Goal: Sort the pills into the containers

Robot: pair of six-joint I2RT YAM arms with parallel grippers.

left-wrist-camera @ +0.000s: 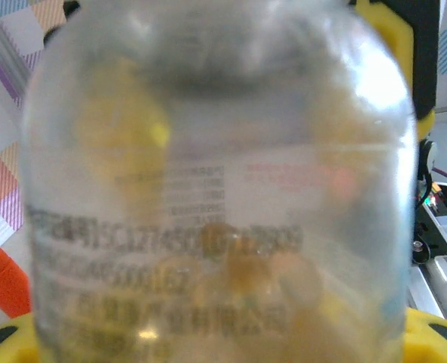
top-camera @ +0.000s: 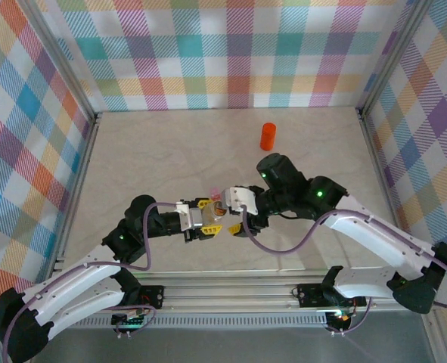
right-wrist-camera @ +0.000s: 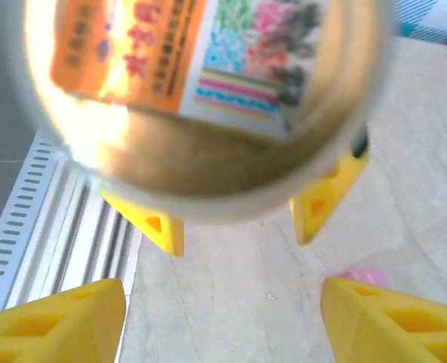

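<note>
My left fingers (left-wrist-camera: 395, 53) are pressed against the sides of the clear pill bottle (left-wrist-camera: 223, 197), so the left gripper (top-camera: 209, 218) is clamped on it, with the amber pills (left-wrist-camera: 242, 268) pooled at the low side of the bottle. I judge the purpose of this hold to be presentation: the bottle is kept clear of the table (top-camera: 170, 151) with one end turned toward 3 o'clock, where the other arm can reach it. My right fingers (right-wrist-camera: 57, 321) are spread wide with bare tabletop between them and nothing pinched. The right gripper (right-wrist-camera: 223, 318) faces the round end of the bottle and stands just short of it. I cannot tell whether that end is capped or open. The pink pill box (right-wrist-camera: 363, 276), the container to be filled, lies on the table well below the right fingertips. In the overhead view it sits at about 12 o'clock from the bottle, far under both grippers. The orange bottle (top-camera: 268, 136) stands upright well apart, at about 1 o'clock toward the back wall. Outward from the fingers, the left arm runs in from 7 o'clock with its forearm low and nearly level. The right arm comes in from 4 o'clock, elbow raised, wrist bent back toward 9 o'clock to meet the bottle.
</note>
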